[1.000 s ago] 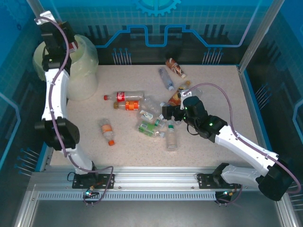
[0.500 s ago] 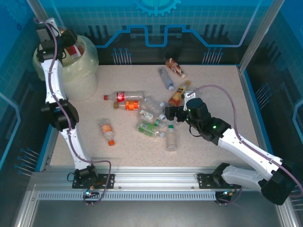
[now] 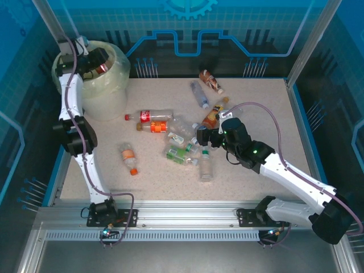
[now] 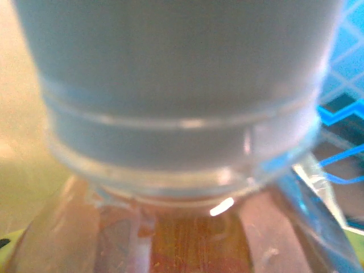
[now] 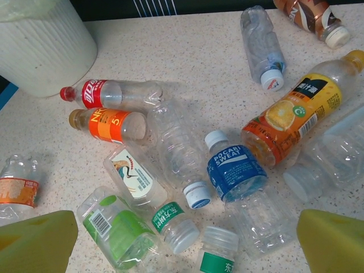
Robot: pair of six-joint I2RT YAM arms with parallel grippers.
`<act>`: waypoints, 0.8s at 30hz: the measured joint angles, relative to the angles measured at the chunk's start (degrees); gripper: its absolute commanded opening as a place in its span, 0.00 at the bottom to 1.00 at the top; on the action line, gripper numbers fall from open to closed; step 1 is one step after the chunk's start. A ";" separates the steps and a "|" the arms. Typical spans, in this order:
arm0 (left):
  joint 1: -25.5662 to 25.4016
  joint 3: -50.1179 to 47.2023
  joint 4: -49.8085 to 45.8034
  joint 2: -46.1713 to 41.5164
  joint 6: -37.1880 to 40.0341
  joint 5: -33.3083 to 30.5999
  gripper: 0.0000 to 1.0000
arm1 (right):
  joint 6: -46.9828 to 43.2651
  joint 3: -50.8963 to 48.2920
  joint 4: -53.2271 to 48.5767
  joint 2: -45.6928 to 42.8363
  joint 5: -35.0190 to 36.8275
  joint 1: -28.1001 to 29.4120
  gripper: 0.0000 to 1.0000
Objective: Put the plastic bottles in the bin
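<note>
Top view: left arm stretched up and back. The left fingers [image 3: 94, 58] are over the mouth of the bin [image 3: 111, 99], at the far-left corner of the desk [image 3: 261, 102], pinching a red-labelled bottle [image 3: 102, 69] above the liner. Left wrist view: that bottle's pale cap and clear shoulder [image 4: 182, 114], blurred, right at the lens.

Right arm reaches low from near right toward desk centre. The right fingers [image 5: 37, 239] are spread wide, empty, hovering over the loose pile.

Right wrist view reads labels the top view can't:
- blue Pocari bottle [image 5: 236, 170]
- orange juice bottle [image 5: 296, 114]
- red cola bottle [image 5: 111, 94], lying just beside the orange-label bottle [image 5: 108, 125]
- green-label bottle [image 5: 116, 230]

The bin's ribbed wall is at upper left. In the top view a lone bottle [image 3: 129, 157] lies apart, near left.
</note>
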 measured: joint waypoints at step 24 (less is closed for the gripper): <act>-5.27 -5.11 0.76 -4.92 -5.97 2.89 0.99 | 8.07 -1.70 -5.35 0.24 -3.32 -5.92 1.00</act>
